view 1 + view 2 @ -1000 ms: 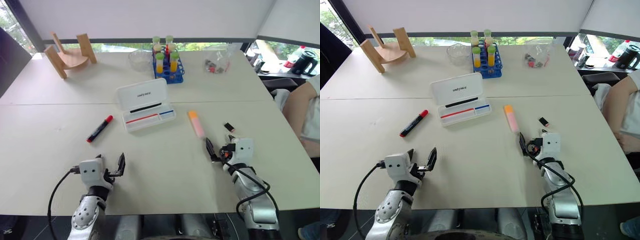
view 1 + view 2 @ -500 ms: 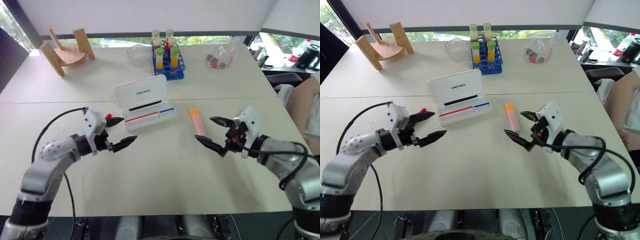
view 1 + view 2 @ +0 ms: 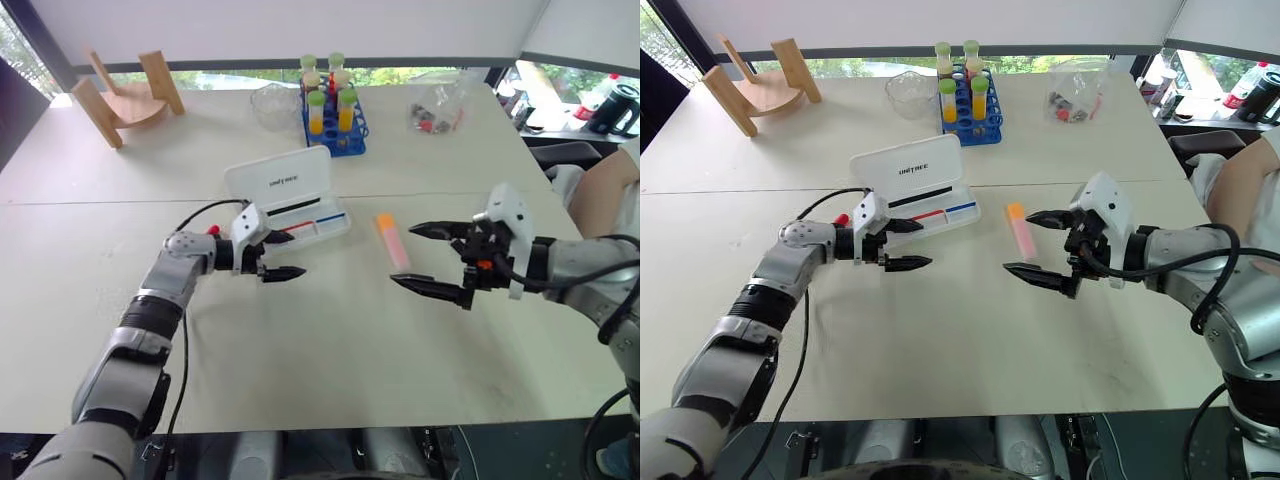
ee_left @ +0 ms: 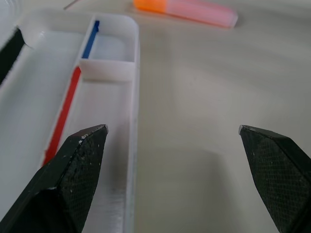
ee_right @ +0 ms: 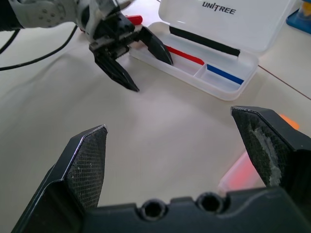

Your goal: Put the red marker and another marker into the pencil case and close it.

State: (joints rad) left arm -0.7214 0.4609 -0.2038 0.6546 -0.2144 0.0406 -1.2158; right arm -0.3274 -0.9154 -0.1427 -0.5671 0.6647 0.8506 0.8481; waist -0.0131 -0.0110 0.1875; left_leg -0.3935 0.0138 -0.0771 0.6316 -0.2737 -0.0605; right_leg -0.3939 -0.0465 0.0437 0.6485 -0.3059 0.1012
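You see the pencil case [image 3: 288, 196] lying open on the tabletop [image 3: 330, 340], lid up, with thin red, blue and black strips inside. Your left pincer [image 3: 282, 254] hangs just in front of its near edge, spread wide and holding nothing. Of the red marker [image 3: 213, 230] you see little more than its red cap, beside the left wrist. The orange-and-pink highlighter [image 3: 392, 241] lies to the right of the case. Your right pincer [image 3: 432, 258] hovers just right of the highlighter, also wide and empty.
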